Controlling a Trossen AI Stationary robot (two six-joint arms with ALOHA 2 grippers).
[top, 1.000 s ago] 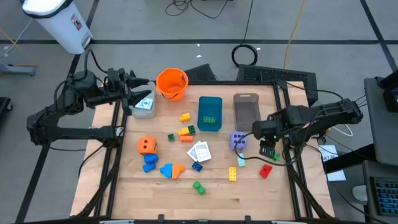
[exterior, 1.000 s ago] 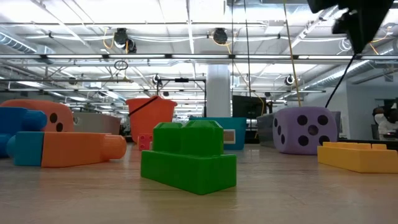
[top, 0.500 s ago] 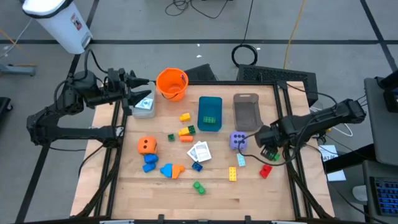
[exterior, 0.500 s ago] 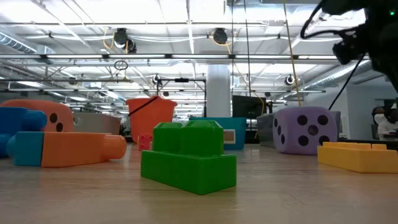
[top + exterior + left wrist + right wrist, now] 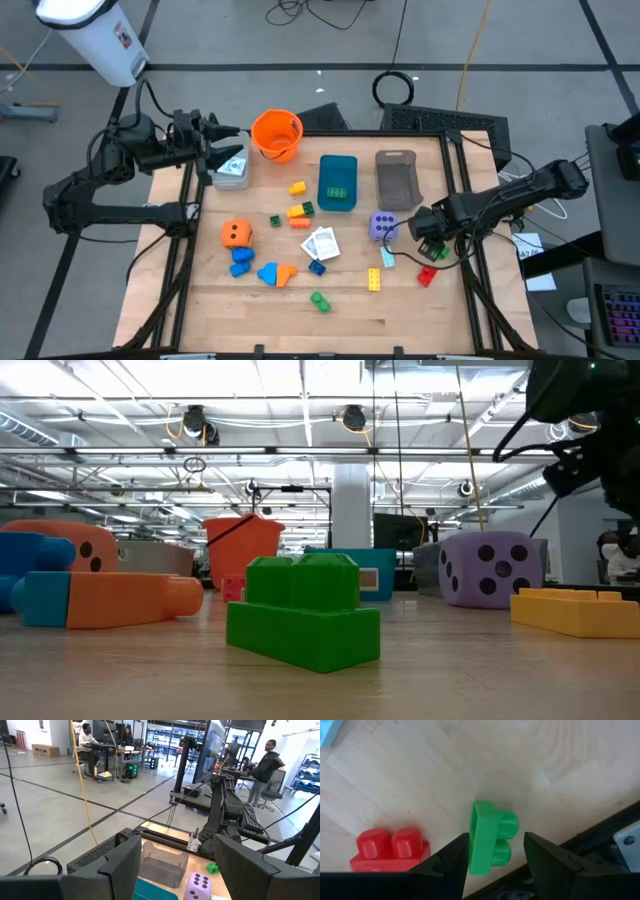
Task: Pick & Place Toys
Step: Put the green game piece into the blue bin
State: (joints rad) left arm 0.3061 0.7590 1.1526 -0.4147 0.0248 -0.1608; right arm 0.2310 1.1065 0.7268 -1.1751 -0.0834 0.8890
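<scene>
Two dice, one orange (image 5: 235, 234) and one purple (image 5: 383, 226), sit among scattered bricks, while the right gripper (image 5: 494, 851) hangs open over one green brick (image 5: 491, 838) beside one red brick (image 5: 390, 849) near the table's right edge, and the left gripper (image 5: 175, 865) waits open by the orange bucket (image 5: 276, 134).

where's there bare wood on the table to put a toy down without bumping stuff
The widest bare stretch is the near strip of the table, below the green brick and yellow brick. Another free patch lies at the left edge, between the clear box and the orange die. The middle is crowded, and the right end effector hangs over the right edge by the red brick.
</scene>
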